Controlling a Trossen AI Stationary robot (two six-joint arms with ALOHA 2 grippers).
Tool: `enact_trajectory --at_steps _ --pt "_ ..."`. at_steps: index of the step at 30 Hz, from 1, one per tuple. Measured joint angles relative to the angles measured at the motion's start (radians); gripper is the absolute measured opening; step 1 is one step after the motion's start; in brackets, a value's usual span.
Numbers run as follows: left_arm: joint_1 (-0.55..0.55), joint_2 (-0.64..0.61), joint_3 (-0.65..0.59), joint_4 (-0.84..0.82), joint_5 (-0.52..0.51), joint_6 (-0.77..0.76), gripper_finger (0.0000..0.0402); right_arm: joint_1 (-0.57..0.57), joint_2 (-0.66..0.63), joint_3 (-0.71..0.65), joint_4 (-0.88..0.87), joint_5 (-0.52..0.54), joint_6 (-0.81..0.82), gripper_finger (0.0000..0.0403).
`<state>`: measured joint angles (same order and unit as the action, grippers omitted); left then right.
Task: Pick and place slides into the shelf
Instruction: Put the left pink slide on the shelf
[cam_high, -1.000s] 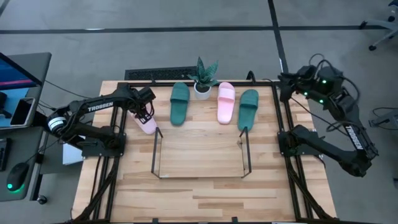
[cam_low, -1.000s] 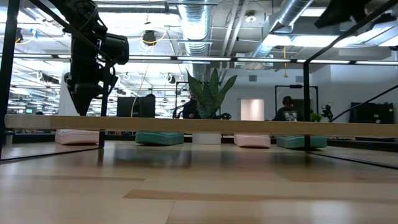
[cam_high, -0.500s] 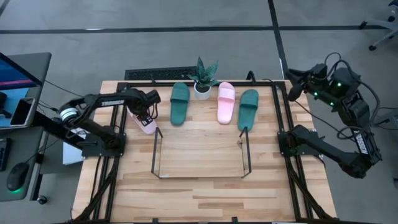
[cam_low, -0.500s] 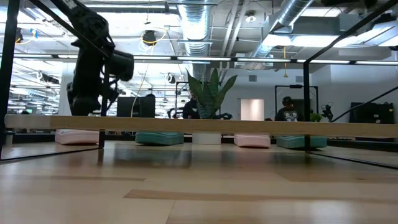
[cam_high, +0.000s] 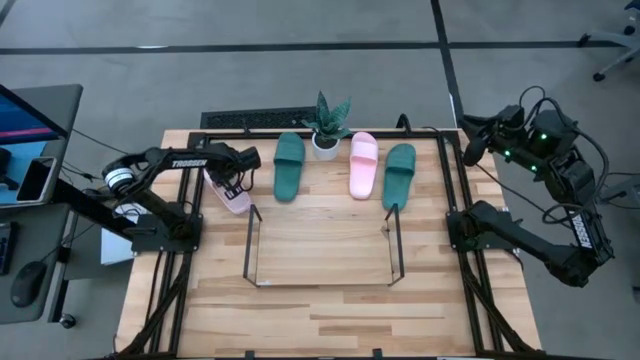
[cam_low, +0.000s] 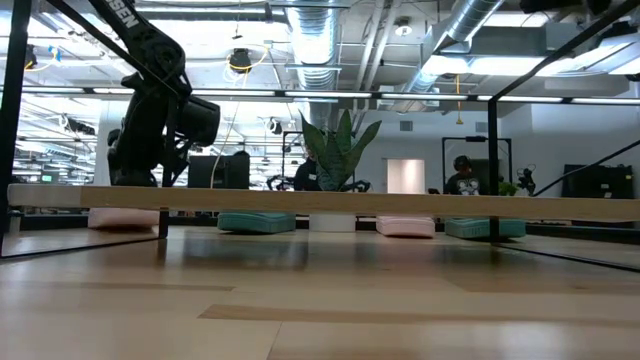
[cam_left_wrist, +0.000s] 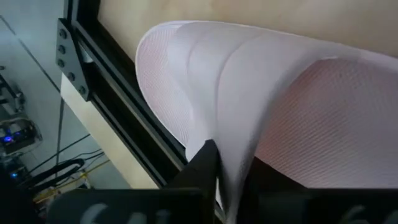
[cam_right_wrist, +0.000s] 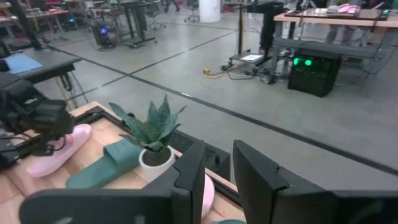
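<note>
The left gripper (cam_high: 236, 179) is pinched shut on the far-left pink slide (cam_high: 231, 197), lying lengthwise near the table's left rail; the wire shelf (cam_high: 325, 247) sits just inboard, nearest this arm; the right gripper (cam_high: 472, 143) waits, slightly parted, empty.

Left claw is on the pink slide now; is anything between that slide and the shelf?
Nothing visible lies between them. The left claw pinches the pink slide at the table's left edge, and the shelf stands just beside it; only its near upright end loop must be cleared.
</note>
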<state>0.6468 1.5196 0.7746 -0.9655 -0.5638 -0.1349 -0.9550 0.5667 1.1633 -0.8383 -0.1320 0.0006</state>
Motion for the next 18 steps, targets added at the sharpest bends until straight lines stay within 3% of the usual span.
enact_trajectory --at_steps 8,18 --pt "-0.032 0.000 0.010 -0.022 -0.034 -0.022 0.0003 0.000 0.000 0.000 0.000 -0.002 -0.005 0.0075" --pt "-0.031 -0.015 0.049 -0.129 -0.204 -0.003 0.0001 0.000 0.000 0.000 -0.060 -0.002 -0.026 0.0075"
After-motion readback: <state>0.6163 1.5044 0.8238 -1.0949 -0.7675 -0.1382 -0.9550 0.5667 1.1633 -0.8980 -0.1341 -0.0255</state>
